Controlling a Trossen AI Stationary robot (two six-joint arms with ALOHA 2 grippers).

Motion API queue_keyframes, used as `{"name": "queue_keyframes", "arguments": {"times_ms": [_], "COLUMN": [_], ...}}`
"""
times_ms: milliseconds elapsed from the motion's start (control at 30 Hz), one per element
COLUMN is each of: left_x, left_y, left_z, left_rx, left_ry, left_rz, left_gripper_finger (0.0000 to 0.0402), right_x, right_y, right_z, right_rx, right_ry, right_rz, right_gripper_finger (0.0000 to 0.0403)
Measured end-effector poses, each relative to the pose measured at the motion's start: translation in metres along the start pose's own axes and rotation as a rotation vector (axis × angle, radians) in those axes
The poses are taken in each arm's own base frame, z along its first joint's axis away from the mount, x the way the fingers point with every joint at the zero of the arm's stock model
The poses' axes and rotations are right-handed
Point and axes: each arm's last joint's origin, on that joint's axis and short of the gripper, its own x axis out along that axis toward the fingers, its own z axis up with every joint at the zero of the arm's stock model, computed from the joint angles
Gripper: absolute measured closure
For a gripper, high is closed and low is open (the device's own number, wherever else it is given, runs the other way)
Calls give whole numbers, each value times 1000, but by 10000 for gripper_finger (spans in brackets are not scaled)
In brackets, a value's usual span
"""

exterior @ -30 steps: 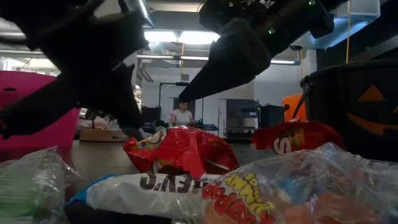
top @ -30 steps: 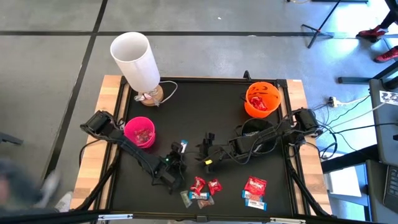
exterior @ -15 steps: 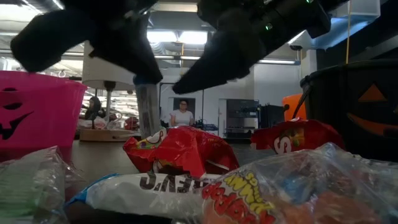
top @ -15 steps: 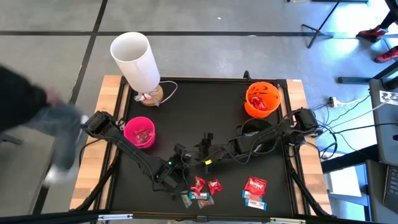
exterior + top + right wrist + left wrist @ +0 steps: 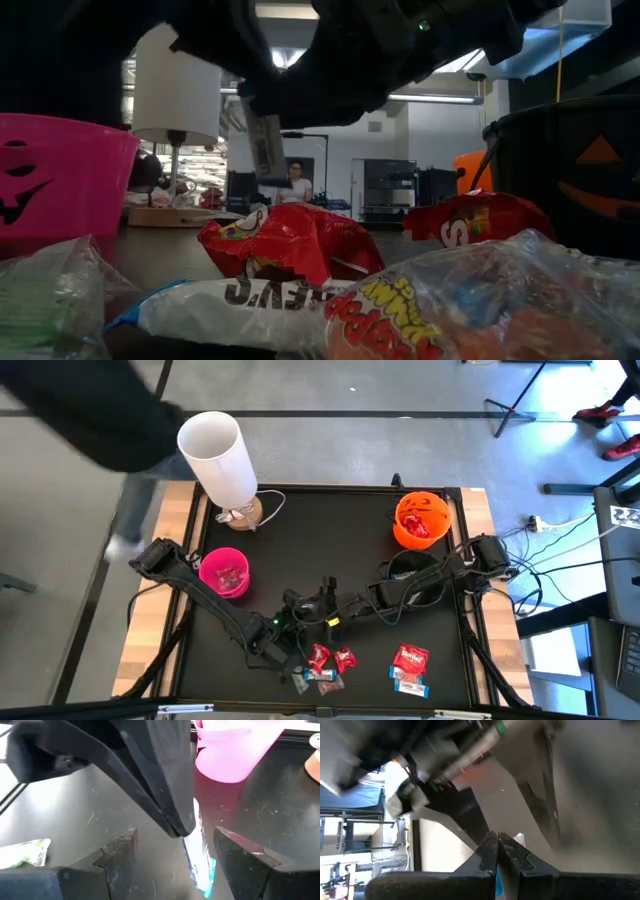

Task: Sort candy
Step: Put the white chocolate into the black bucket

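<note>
A black mat (image 5: 330,540) covers the wooden table (image 5: 178,510). At its middle, a blue-and-white candy (image 5: 200,855) is pinched between the closed fingers of the left gripper (image 5: 293,603), with the right gripper (image 5: 325,600) spread wide around it. More candy (image 5: 330,665) lies along the near edge. A pink bowl (image 5: 225,572) is seen at left, an orange bowl (image 5: 421,520) far right, a white lamp (image 5: 218,460) far left. Beyond the table, a person (image 5: 294,184) is visible in the room.

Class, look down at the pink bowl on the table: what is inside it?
The pink bowl holds a few candies in reddish wrappers, seen from above. Their number and anything beneath them cannot be made out, since they overlap.
</note>
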Motion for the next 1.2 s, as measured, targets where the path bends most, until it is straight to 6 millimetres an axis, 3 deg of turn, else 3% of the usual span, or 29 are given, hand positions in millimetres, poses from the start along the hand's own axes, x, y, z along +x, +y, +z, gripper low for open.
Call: {"name": "queue_keyframes", "arguments": {"times_ms": [333, 733, 900, 1033, 1200], "left_x": [-12, -19, -19, -19, -23], "left_y": [15, 13, 13, 13, 10], "left_z": [19, 20, 20, 20, 20], "left_rx": [-7, -1, -1, -2, 10], "left_ry": [-52, -68, -67, -67, -78], "left_rz": [38, 44, 53, 52, 45], "left_gripper_finger": [401, 401, 401, 401, 402], "right_x": [0, 0, 0, 0, -2], "right_y": [-1, -1, -1, -1, -1], "right_z": [1, 0, 0, 0, 2], "right_rx": [-3, -10, -11, -11, -2], "right_ry": [-9, -6, -6, -6, -3], "right_rz": [-49, -37, -32, -32, -33], "right_gripper_finger": [164, 337, 385, 387, 355]}}
